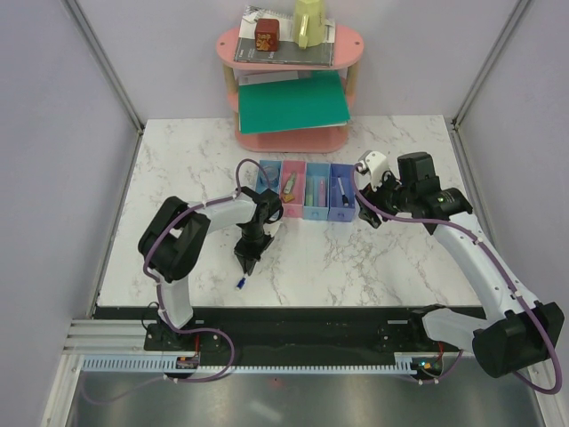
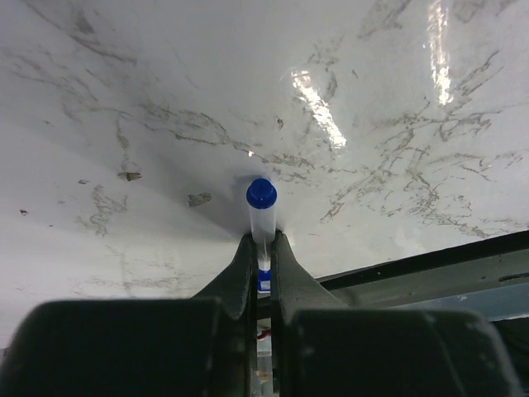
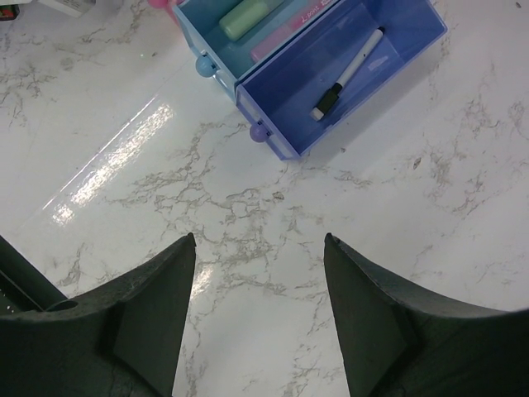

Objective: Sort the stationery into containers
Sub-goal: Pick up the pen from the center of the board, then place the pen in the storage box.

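Note:
My left gripper [image 1: 250,260] [image 2: 262,241] is shut on the thin white pen with the blue tip [image 2: 261,213]. The pen's blue end [image 1: 240,284] points down, close to the marble table in front of the trays. The four joined trays stand mid-table: light blue [image 1: 267,182], pink [image 1: 292,197], blue [image 1: 316,206], violet-blue [image 1: 341,208]. The violet-blue tray [image 3: 397,50] holds a thin black-capped pen [image 3: 349,73]. The blue tray [image 3: 207,21] holds the pale green marker [image 3: 248,16] and the pink marker [image 3: 285,40]. My right gripper [image 1: 368,216] [image 3: 259,241] is open and empty, right of the trays.
A pink oval two-tier shelf [image 1: 348,40] at the back holds a green folder [image 1: 293,102], grey books [image 1: 284,52], a red box and a yellow-green cup. The table's front edge [image 1: 293,310] is just in front of the pen tip. Walls close in left and right.

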You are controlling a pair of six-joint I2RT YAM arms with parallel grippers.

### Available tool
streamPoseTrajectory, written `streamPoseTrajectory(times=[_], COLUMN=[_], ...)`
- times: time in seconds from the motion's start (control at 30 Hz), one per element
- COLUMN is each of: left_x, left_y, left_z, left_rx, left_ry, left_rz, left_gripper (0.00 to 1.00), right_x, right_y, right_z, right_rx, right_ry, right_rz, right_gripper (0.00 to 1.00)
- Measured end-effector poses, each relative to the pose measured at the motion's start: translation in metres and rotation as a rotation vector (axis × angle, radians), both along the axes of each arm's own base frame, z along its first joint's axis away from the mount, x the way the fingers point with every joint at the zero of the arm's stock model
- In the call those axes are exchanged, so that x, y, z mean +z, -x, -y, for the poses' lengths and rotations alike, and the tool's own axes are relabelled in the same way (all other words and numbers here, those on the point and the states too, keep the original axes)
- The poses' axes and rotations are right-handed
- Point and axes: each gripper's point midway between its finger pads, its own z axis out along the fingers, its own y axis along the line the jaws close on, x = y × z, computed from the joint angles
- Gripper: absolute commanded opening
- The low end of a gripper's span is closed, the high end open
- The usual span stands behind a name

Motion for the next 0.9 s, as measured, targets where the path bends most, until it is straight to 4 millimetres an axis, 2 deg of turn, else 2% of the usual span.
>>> streamPoseTrajectory(times=[0.3,0.47,0.6,0.7,0.73,0.83,0.9], left_x=[0.003,0.013,0.052,0.097,0.113,0.158,0.186], left_y=[-0.001,-0.009,-0.025,-0.051,-0.059,-0.079,-0.088], left_z=[0.003,0.034,0.069,0.098,0.107,0.124,0.132], left_rx=[-0.008,-0.020,-0.050,-0.087,-0.102,-0.151,-0.185], left_ry=[0.018,0.180,0.357,0.500,0.542,0.640,0.696], left_rz=[0.011,0.059,0.139,0.250,0.292,0.407,0.478], left_gripper=[0.02,0.02,0.02,0.02,0.02,0.02,0.02], right_x=[0.002,0.003,0.009,0.016,0.018,0.024,0.028], right_y=[-0.001,0.001,0.002,0.003,0.004,0.010,0.015], right_z=[-0.003,-0.007,-0.012,-0.017,-0.020,-0.025,-0.029], right_rx=[0.012,0.026,0.045,0.067,0.077,0.110,0.137], right_ry=[-0.013,-0.029,-0.054,-0.079,-0.089,-0.116,-0.132], right_rz=[0.000,-0.008,-0.011,-0.007,-0.007,-0.017,-0.026], right_gripper=[0.71,0.72,0.74,0.76,0.81,0.89,0.90])
